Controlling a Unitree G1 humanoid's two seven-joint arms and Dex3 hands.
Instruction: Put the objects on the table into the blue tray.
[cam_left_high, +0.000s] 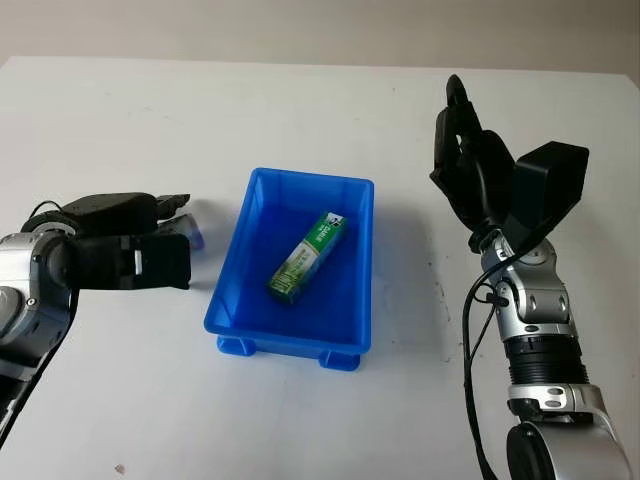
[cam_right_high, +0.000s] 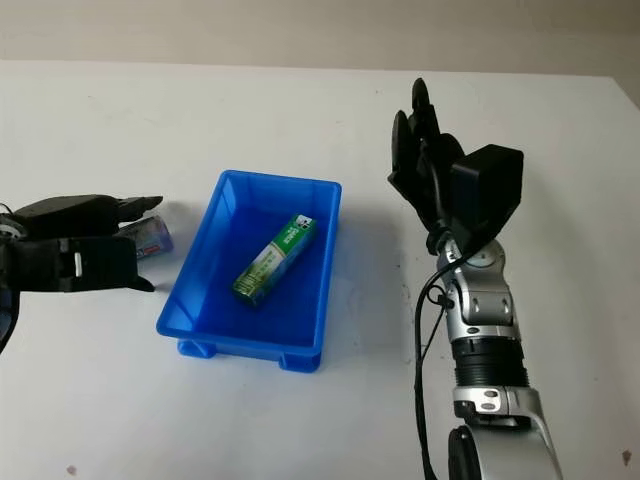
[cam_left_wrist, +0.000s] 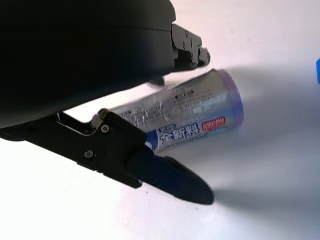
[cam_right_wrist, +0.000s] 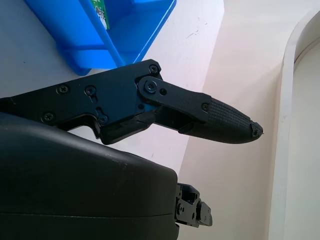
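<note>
Now the left hand (cam_left_high: 150, 235) straddles a silvery foil-wrapped cylinder (cam_left_wrist: 190, 117) without clenching; closing comes next. Beside it waits the blue plastic tray (cam_left_high: 225, 290). Right hand (cam_left_high: 465, 160) hovers released.

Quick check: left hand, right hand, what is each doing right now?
Left hand: around the silver tube on the table, grip cannot be told.
Right hand: open, raised right of the blue tray.

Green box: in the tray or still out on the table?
In. The green box lies flat on the floor of the blue tray, slanted across it, with the tray's walls all around and no robot hand touching it.
</note>
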